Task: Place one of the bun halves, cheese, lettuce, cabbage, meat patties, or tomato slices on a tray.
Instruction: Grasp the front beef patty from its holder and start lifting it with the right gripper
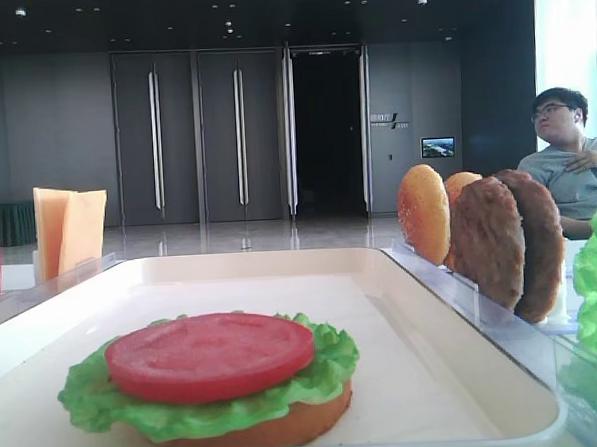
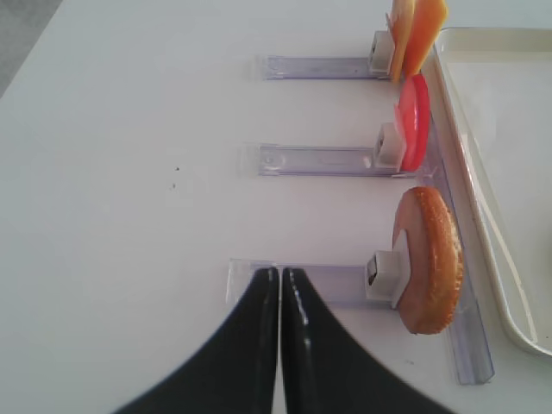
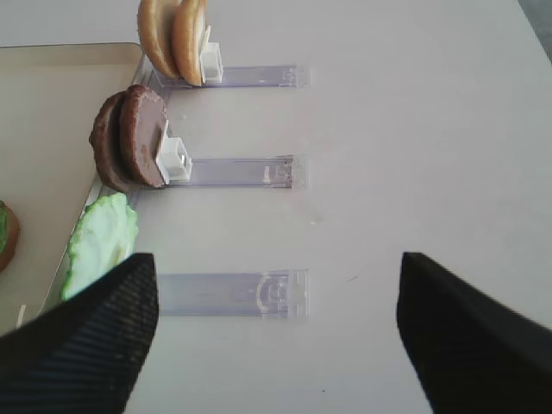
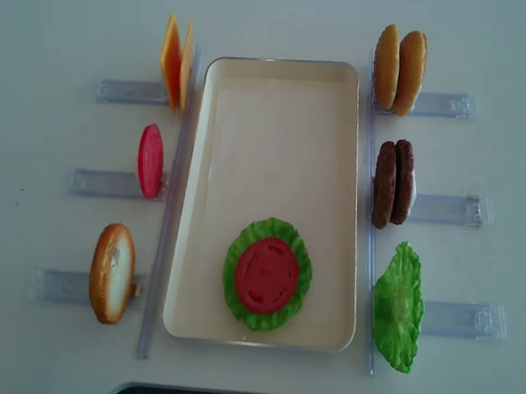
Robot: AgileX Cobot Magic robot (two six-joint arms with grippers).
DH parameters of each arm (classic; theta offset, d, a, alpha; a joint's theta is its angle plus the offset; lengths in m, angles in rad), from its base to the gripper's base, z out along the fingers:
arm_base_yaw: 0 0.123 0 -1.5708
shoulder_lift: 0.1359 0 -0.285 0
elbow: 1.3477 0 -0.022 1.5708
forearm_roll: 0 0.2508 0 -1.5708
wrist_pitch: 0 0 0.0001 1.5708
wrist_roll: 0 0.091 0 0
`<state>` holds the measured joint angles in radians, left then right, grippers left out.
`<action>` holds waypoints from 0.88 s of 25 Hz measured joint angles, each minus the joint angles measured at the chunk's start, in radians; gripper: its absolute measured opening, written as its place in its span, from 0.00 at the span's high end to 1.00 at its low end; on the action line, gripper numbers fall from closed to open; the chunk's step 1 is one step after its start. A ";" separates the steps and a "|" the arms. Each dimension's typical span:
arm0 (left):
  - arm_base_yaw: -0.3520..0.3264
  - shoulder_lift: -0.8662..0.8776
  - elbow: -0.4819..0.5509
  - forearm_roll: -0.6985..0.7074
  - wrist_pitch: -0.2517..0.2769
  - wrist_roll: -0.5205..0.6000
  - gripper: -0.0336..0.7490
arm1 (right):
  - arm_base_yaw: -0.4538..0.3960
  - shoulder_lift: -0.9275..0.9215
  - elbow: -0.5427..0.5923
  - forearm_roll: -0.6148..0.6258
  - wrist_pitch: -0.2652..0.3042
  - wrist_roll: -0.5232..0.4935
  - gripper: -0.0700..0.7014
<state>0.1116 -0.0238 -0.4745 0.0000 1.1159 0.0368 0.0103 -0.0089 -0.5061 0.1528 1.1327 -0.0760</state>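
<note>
On the cream tray (image 4: 284, 78) lies a stack: bun half (image 1: 279, 428), lettuce (image 4: 236, 288), tomato slice (image 4: 267, 274) on top. Left of the tray, cheese (image 4: 173, 62), a tomato slice (image 4: 150, 160) and a bun half (image 4: 112, 272) stand in racks. On the tray's right stand two bun halves (image 4: 398, 68), two meat patties (image 4: 393, 183) and a lettuce leaf (image 4: 398, 306). Cabbage is out of view. My right gripper (image 3: 276, 259) is open and empty, held back from the racks. My left gripper (image 2: 280, 272) is shut and empty, held back from the bun half (image 2: 431, 259).
Clear plastic racks (image 4: 447, 319) lie on the white table on both sides of the tray, and long clear rails (image 4: 161, 243) run along its edges. A seated person (image 1: 571, 159) is at the far right behind the table.
</note>
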 joint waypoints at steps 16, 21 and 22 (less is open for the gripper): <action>0.000 0.000 0.001 0.000 0.000 0.000 0.97 | 0.000 0.000 0.000 0.021 -0.004 0.004 0.21; 0.000 0.000 0.001 0.000 0.000 0.000 0.97 | 0.000 0.072 -0.006 0.021 -0.004 0.009 0.21; 0.000 0.000 0.001 0.000 0.000 0.000 0.97 | 0.000 0.097 -0.019 0.021 -0.002 0.009 0.21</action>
<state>0.1116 -0.0238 -0.4735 0.0000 1.1159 0.0368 0.0103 0.0884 -0.5249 0.1741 1.1308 -0.0675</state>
